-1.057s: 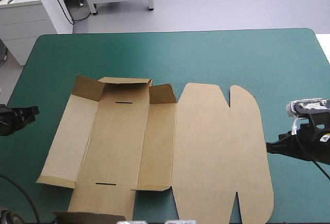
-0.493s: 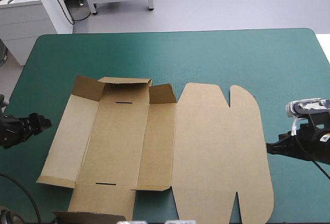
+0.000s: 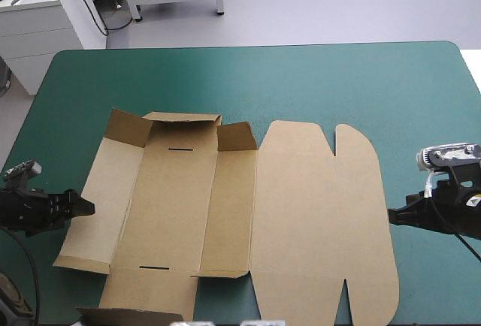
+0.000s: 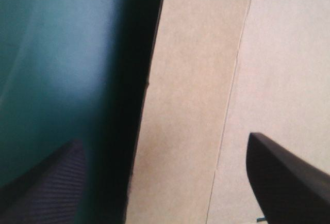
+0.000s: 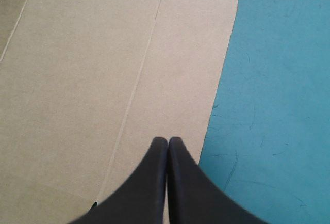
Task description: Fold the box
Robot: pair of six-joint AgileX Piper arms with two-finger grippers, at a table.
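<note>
- The box lies flat on the table between both tools, with its far end flaps half raised.
- The left tool is spread wide and empty, with the edge of the side panel between its fingers. It looks lined up to raise that wall.
- The right tool is pressed into one point and holds nothing. Its tip is at the rounded edge of the lid.
- The board is smooth, matte brown, with scored creases.

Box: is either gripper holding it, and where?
Nothing is held. The left gripper is open, astride the box's left edge; the right gripper is shut and empty at its right edge.
</note>
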